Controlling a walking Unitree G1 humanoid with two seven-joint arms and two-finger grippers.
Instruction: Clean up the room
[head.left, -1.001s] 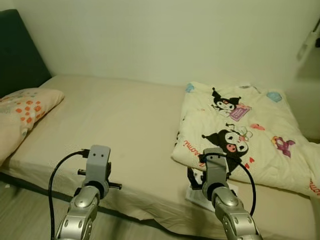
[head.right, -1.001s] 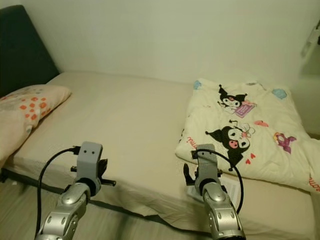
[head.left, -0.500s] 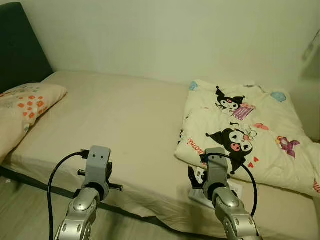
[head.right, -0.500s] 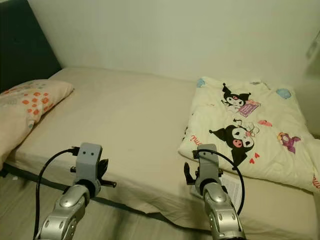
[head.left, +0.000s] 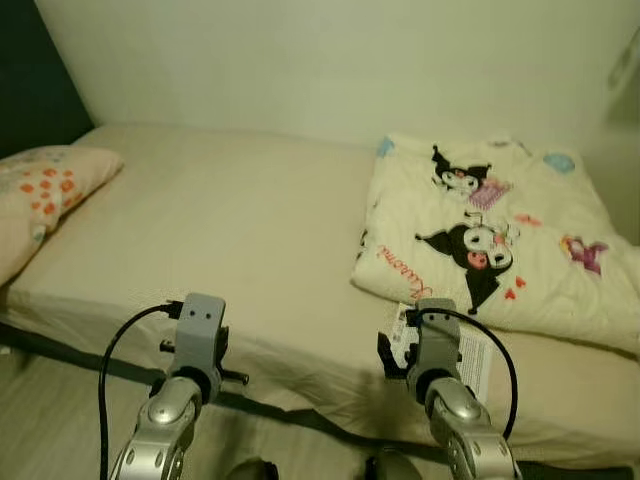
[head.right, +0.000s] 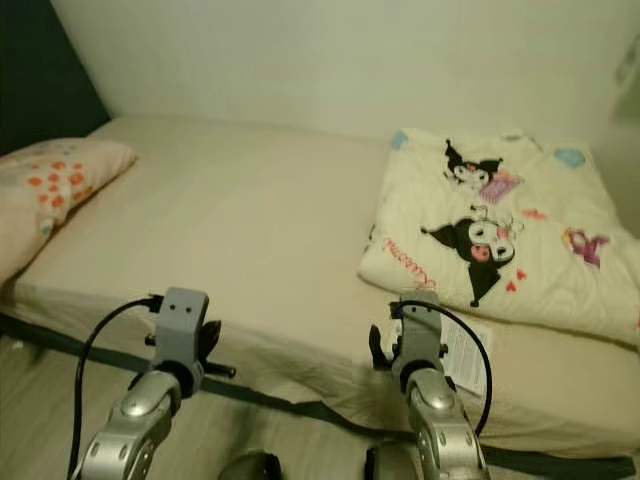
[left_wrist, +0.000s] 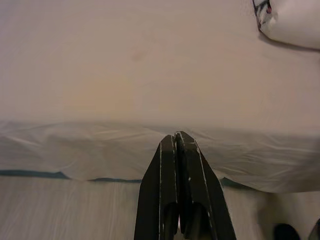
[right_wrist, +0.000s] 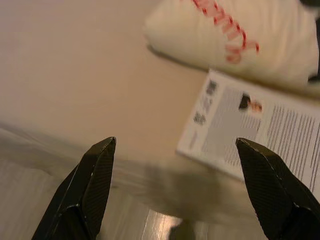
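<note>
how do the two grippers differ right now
The left gripper has its two long black fingers pressed shut together; the right gripper has its fingers spread wide open. The left one points at bare beige bed sheet; the right one points at a white printed paper sheet beside the folded cartoon-print cream quilt. Both hover near the bed's edge.

arms: silver, jointed metal
wrist housings: grey boxes, small screws
cables: black loops
left claw (left_wrist: 177, 145): long black fingers
right claw (right_wrist: 177, 165): same
</note>
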